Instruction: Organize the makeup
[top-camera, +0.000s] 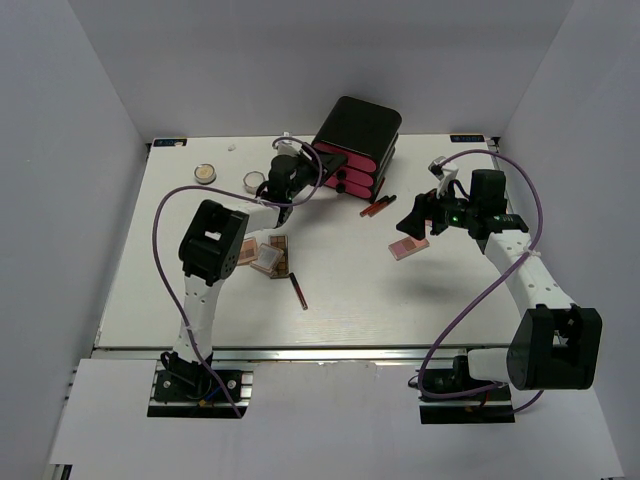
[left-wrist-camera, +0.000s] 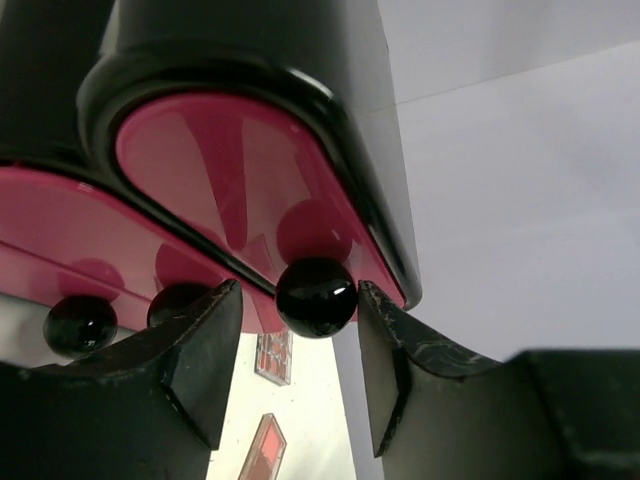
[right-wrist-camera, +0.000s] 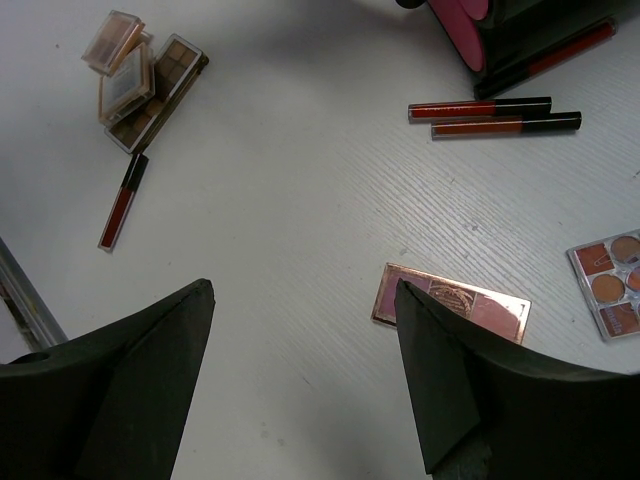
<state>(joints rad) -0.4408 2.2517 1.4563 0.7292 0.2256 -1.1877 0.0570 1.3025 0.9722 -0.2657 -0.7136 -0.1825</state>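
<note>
- Left hand (left-wrist-camera: 298, 325), far side: fingers spread either side of the black knob (left-wrist-camera: 316, 296) on a pink drawer (left-wrist-camera: 220, 160), not pinching it.
- Right hand (right-wrist-camera: 302, 292): spread wide, hovering above a pink palette (right-wrist-camera: 450, 302) lying flat on the table (right-wrist-camera: 300, 150), right of centre.
- More palettes (top-camera: 270, 255) are piled at the left.

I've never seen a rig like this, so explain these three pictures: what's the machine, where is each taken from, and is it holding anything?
These are two robot arms bolted at the near edge of a table. The overhead picture looks down on both; the other two come from a camera on each wrist. On it lie makeup palettes, two round compacts, red sticks and a black box with pink drawers. The left gripper has its fingers either side of a drawer knob, not yet clamped. The right gripper hangs open above a pink palette, holding nothing.
</note>
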